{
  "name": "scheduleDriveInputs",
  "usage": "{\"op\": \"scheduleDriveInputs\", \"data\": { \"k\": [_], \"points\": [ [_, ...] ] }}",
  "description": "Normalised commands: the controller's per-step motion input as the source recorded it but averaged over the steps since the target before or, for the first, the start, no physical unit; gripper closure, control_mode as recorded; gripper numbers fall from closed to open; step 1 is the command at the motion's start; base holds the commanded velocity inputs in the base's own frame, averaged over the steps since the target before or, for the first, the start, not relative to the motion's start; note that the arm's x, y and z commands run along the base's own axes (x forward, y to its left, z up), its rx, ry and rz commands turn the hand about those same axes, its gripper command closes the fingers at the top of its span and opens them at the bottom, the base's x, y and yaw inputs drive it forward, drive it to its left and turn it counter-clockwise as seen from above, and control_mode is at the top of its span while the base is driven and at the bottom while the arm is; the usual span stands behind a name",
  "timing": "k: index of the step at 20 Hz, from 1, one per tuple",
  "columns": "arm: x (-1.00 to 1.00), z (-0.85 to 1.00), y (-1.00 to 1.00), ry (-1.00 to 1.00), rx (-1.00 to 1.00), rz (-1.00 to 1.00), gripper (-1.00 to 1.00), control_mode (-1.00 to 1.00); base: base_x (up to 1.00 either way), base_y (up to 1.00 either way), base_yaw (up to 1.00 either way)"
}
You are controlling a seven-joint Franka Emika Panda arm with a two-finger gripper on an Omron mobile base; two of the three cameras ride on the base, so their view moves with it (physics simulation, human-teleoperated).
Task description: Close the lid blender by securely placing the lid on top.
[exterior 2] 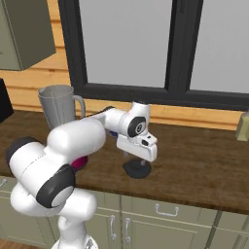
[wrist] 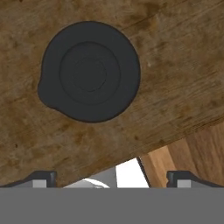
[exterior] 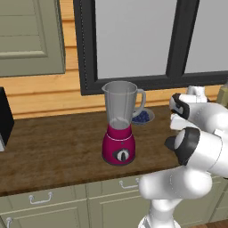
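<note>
**Lid lies flat under the open jaws, not yet gripped**

You see the lid point(wrist: 89, 72) lying flat on the wooden counter point(wrist: 175, 87), straight ahead of the jaws in the hand view. Its top side faces the camera, with round rings in the middle and a small tab at one edge. It lies this way because nothing holds it; it rests on the counter near the front edge, and past that edge the floor shows between the fingertips point(wrist: 41, 177).

The gripper point(exterior 2: 137, 163) hangs just above the lid point(exterior 2: 136, 169) and points down at it. The two fingertips stand wide apart, one at each side of the hand view, and nothing is between them. I judge that the hand is held this way so that it can go down and close on the lid from above. The lid is not exactly centred between the jaws; it sits a little toward one finger, so you may need a small correction first.

The blender point(exterior: 119, 124) stands upright on the counter, well apart from the jaws, behind the arm as the right base view shows it. Its jar is open at the top and waits for the lid. A bowl of blueberries point(exterior: 142, 117) stands just behind it.

I can read no brand, label or writing on the lid, the blender or the cabinets point(exterior: 49, 200).
</note>
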Motion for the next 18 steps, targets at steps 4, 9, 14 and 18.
{"op": "scheduleDriveInputs", "data": {
  "k": [4,9,14,18],
  "points": [
    [0.03,-0.31,0.02,0.00,0.00,0.00,-1.00,-1.00,0.00,0.00,0.00],
    [0.15,-0.20,0.00,0.00,0.00,0.00,-1.00,-1.00,0.00,0.00,0.00],
    [0.20,-0.17,0.00,0.00,0.00,0.00,-1.00,-1.00,0.00,0.00,0.00],
    [0.18,-0.23,0.00,0.00,0.00,0.00,-1.00,-1.00,0.00,0.00,0.00]
  ]
}}
